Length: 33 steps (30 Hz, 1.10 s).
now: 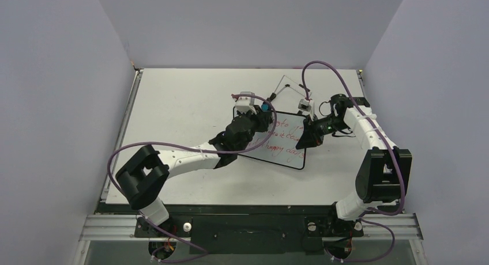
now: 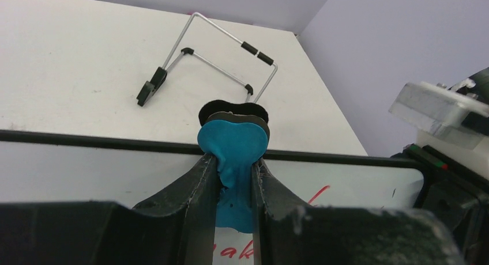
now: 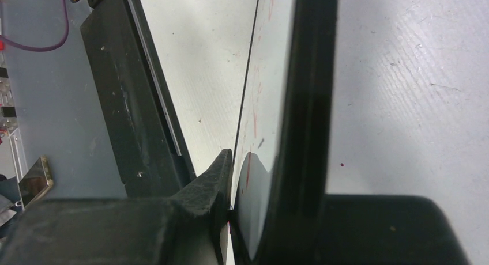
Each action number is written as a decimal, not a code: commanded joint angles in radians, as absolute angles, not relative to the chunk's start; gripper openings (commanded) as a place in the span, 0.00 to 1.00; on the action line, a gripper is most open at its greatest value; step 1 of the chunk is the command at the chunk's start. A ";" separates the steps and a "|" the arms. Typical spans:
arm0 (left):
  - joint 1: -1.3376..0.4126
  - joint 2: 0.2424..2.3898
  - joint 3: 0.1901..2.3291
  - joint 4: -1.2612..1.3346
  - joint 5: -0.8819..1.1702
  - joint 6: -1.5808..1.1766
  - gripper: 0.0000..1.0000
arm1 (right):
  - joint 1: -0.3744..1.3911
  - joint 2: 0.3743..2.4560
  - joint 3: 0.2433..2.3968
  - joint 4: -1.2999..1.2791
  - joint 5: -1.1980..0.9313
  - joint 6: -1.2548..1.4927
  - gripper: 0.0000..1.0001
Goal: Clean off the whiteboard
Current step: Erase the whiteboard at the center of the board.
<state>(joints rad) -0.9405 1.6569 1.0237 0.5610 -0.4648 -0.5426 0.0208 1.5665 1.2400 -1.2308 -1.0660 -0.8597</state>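
The left arm reaches in from the near left, its left gripper (image 1: 260, 116) over the far left corner of the whiteboard (image 1: 285, 147). In the left wrist view its fingers (image 2: 196, 190) are clenched on a small blue eraser (image 2: 233, 141), whose rounded head sticks out past the fingertips with a dark layer behind it. That head sits right at the board's far black rim; whether it presses on the surface cannot be told.

The whiteboard is held up off the white table (image 1: 190, 98), under and to the right of this gripper. Red handwriting runs across it in about three lines. From above the bottom line seems to read "happy day"; the other lines are partly hidden by the arm and too small to read. Close under the left fingers a red stroke and cut-off letters, perhaps "ak", show.

Beyond the eraser's tip, well past the rim, a thin wire easel stand (image 2: 185, 50) rests on the table.

On the right, the right gripper (image 1: 302, 143) grasps the board's right edge. The right wrist view shows the board edge-on between the two black fingers (image 3: 213, 190), faint red marks on its white face. Purple cables (image 1: 314, 63) loop over both arms.
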 commanded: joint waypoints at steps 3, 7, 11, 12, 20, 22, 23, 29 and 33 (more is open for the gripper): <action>-0.986 1.675 0.928 0.525 -0.419 -0.554 0.00 | 0.049 1.556 1.261 -1.297 -1.052 -0.959 0.00; -1.037 1.687 0.944 0.524 -0.446 -0.555 0.00 | 0.049 1.557 1.261 -1.297 -1.052 -0.957 0.00; -1.051 1.700 0.994 0.484 -0.497 -0.550 0.00 | 0.050 1.557 1.259 -1.298 -1.053 -0.958 0.00; -1.050 1.700 1.018 0.469 -0.518 -0.542 0.00 | 0.051 1.556 1.260 -1.299 -1.054 -0.959 0.00; -0.941 1.691 1.085 0.394 -0.564 -0.544 0.00 | 0.049 1.551 1.261 -1.302 -1.055 -0.961 0.00; -0.925 1.684 1.066 0.393 -0.561 -0.544 0.00 | 0.049 1.550 1.261 -1.303 -1.055 -0.962 0.00; -0.922 1.682 1.047 0.394 -0.558 -0.547 0.00 | 0.049 1.550 1.261 -1.304 -1.056 -0.962 0.00; -0.949 1.684 0.970 0.426 -0.518 -0.589 0.00 | 0.049 1.552 1.261 -1.304 -1.055 -0.965 0.00; -1.018 1.713 0.991 0.432 -0.519 -0.609 0.00 | 0.049 1.555 1.261 -1.304 -1.055 -0.965 0.00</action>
